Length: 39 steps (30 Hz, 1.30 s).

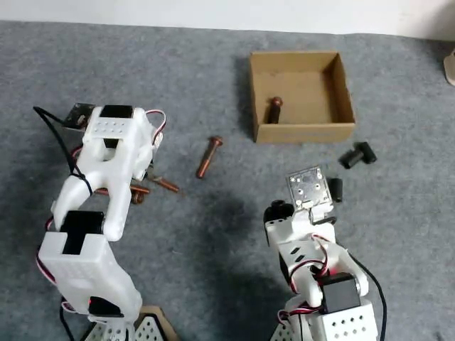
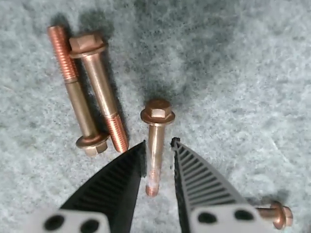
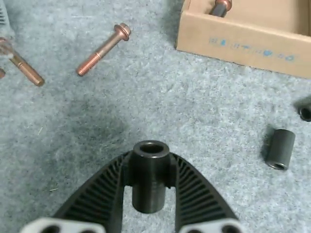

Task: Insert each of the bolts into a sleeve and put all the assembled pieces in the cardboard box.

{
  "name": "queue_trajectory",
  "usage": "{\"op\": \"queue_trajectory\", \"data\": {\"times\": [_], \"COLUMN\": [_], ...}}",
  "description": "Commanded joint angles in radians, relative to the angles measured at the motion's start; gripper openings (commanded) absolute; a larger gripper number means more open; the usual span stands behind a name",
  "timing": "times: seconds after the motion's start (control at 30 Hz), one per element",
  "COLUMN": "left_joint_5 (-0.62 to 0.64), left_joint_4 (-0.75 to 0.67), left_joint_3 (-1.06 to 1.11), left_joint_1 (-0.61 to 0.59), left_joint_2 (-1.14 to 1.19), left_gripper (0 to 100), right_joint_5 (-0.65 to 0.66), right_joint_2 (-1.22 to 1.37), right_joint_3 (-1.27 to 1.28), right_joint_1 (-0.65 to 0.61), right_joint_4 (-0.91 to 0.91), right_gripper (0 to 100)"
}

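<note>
My left gripper (image 2: 158,143) is open, its fingers low on either side of a copper bolt (image 2: 156,145) that lies on the grey carpet. Two more bolts (image 2: 92,92) lie side by side just beyond it, and another bolt (image 2: 275,214) lies close to one finger. In the high view this gripper (image 1: 142,186) is at the left among those bolts. My right gripper (image 3: 150,160) is shut on a black sleeve (image 3: 149,177), held upright with its bore showing, near the table's middle (image 1: 279,212). The cardboard box (image 1: 302,131) holds one assembled piece (image 1: 274,110).
A loose bolt (image 1: 209,156) lies between the arms, left of the box. Three black sleeves (image 1: 357,154) (image 1: 334,188) lie on the carpet in front of the box, to the right of my right gripper. The box's front wall (image 3: 243,41) is ahead of the right gripper.
</note>
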Motion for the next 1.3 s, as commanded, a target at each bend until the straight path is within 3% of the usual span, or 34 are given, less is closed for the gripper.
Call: {"op": "queue_trajectory", "data": {"times": [0.0,0.4,0.57,0.87,1.27], "left_joint_5": [0.011,0.015,0.084,0.081,0.081], "left_joint_4": [0.0,-0.025,-0.031,-0.035,-0.074], "left_joint_3": [0.008,0.047,0.047,0.05,-0.002], "left_joint_1": [0.012,-0.025,-0.045,-0.042,-0.042], "left_joint_2": [-0.05,-0.05,-0.05,-0.048,0.16], "left_gripper": [10,10,18,18,18], "right_joint_5": [-0.011,-0.011,-0.011,-0.011,-0.011], "right_joint_2": [-0.013,-0.013,-0.013,-0.013,-0.013], "right_joint_3": [0.008,0.013,0.013,0.013,0.013], "right_joint_1": [-0.008,-0.008,-0.008,-0.008,-0.008], "right_joint_4": [-0.024,-0.027,-0.027,-0.027,-0.025], "right_gripper": [0.5,0.5,0.5,0.5,0.5]}}
